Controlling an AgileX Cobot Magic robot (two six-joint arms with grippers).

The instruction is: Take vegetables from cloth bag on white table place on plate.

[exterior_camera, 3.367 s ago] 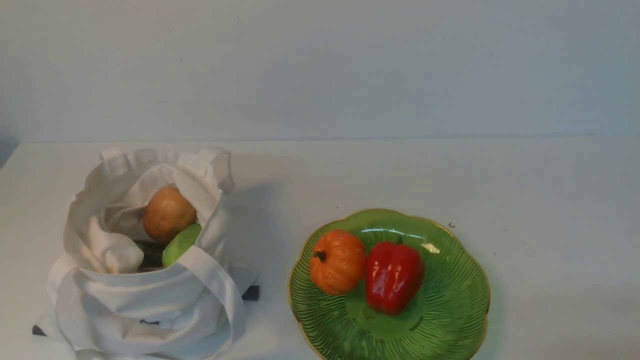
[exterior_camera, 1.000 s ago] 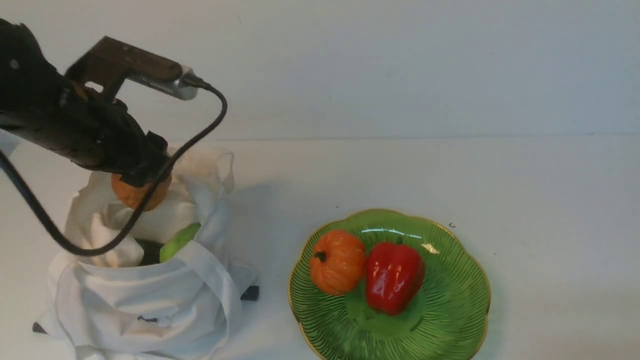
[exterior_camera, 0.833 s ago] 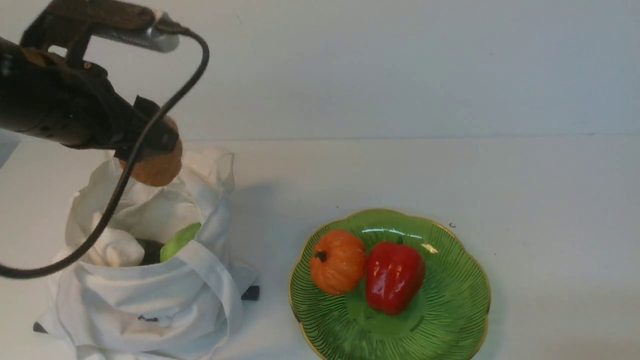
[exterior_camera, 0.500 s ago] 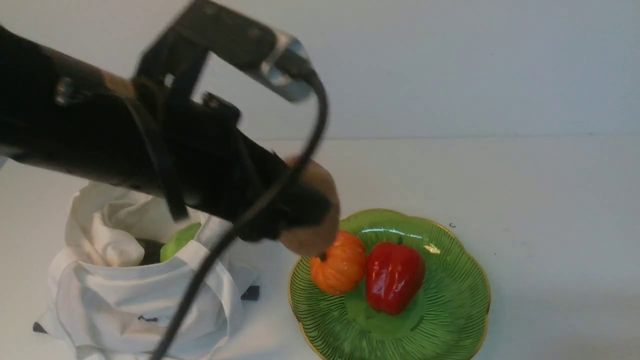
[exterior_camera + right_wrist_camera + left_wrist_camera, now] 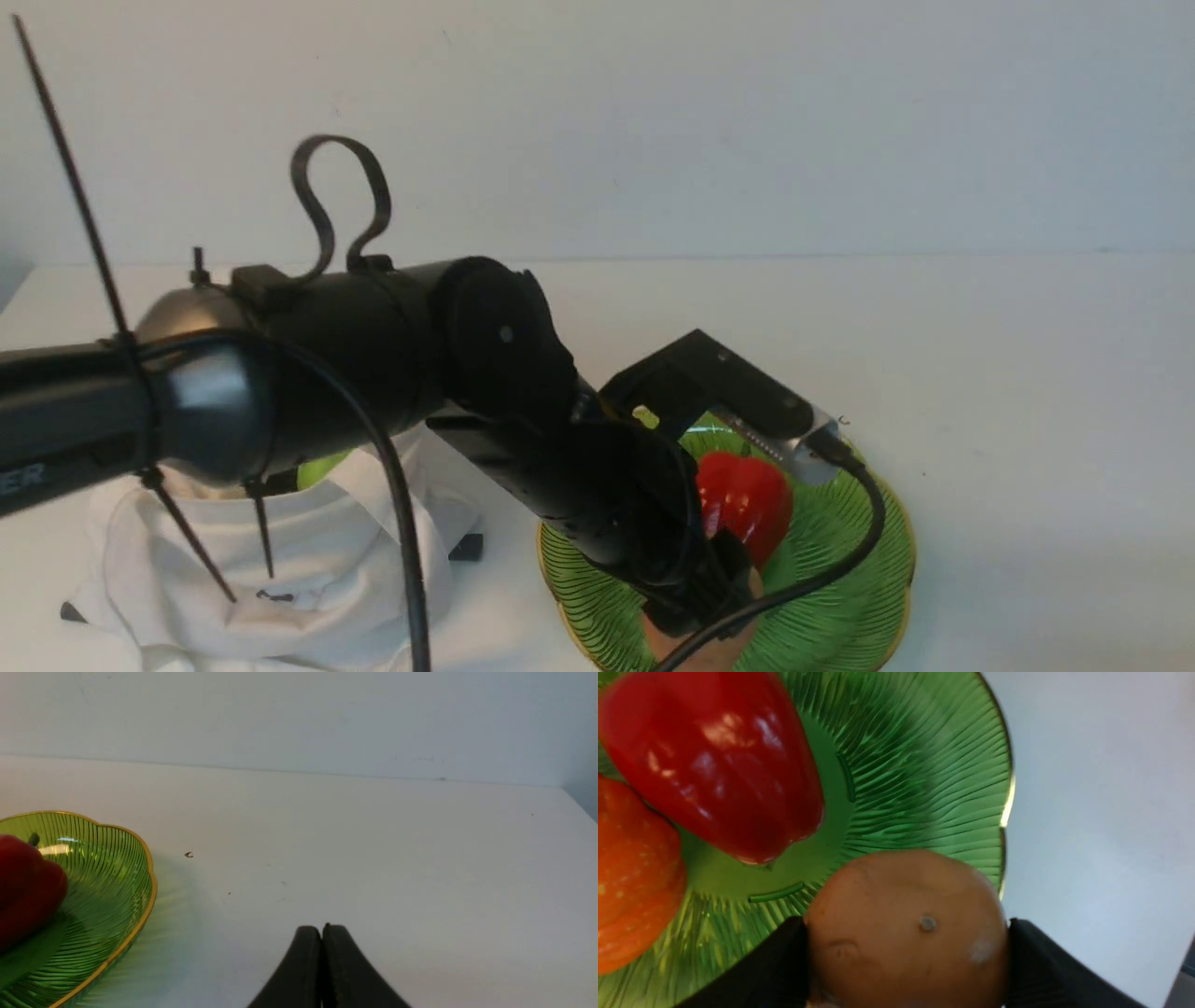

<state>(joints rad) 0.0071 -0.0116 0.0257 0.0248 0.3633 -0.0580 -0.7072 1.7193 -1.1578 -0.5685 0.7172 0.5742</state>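
The left hand [image 5: 908, 961] held the smooth tan-brown oval potato [image 5: 906, 914] clamped between its two black fingers [image 5: 775, 966], spread wide to span it, one on each flank. It hung over the translucent, ribbed green glass plate [image 5: 924, 765] with the scalloped gold rim, on the side of the plate nearest the robot. The coming set-down seemed to turn on one gap. The glossy red bell pepper [image 5: 714, 760] lay just beyond the potato toward the plate's middle, apart from it, with a strip of bare ribbed glass between them. The ribbed orange pumpkin [image 5: 630, 877] sat against the pepper on its left side. On its other flank the potato overlapped the gold rim in the left wrist view, with the plain white counter [image 5: 1101, 812] right past it. So the free spot was a narrow one between pepper and rim, and a straight drop looked safer than any drift outward. Whether the potato already touched the glass could not be told, and its lower end ran out of the frame, so its long axis stayed unsettled. The right hand [image 5: 322, 961], fingers pressed together and empty, hovered over bare counter beside the plate. The soft off-white cloth bag [image 5: 280, 560] stood well apart on the left, a light green piece [image 5: 322, 467] showing at its mouth.
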